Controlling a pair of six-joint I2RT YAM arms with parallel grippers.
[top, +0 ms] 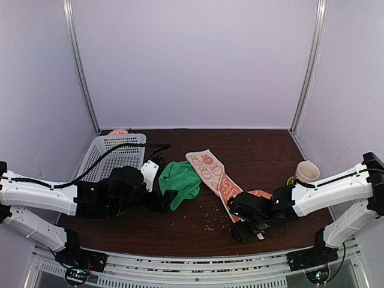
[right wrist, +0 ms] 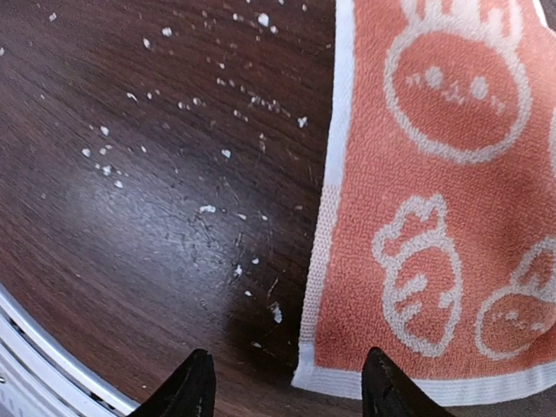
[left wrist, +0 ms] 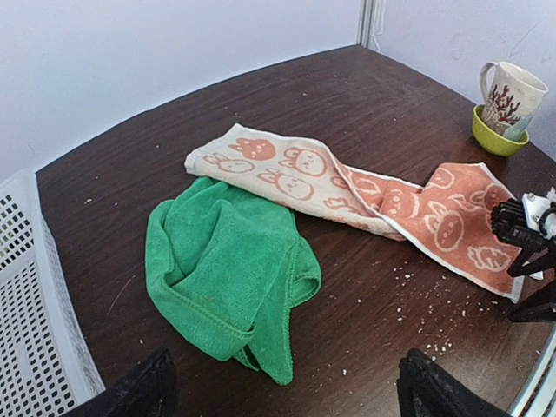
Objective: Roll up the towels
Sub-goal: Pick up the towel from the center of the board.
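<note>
The right gripper [right wrist: 289,387] hangs open over a corner of the printed towel [right wrist: 434,217]. The left gripper [left wrist: 287,391] gapes wide just beside the crumpled green towel [left wrist: 230,269]. Both towels lie on a crumb-strewn dark table [left wrist: 347,95], walled in white. Both arms reach low and inward.

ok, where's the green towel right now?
Top view, left of centre: green towel lies crumpled between the white basket and the printed towel, against its far end.
</note>
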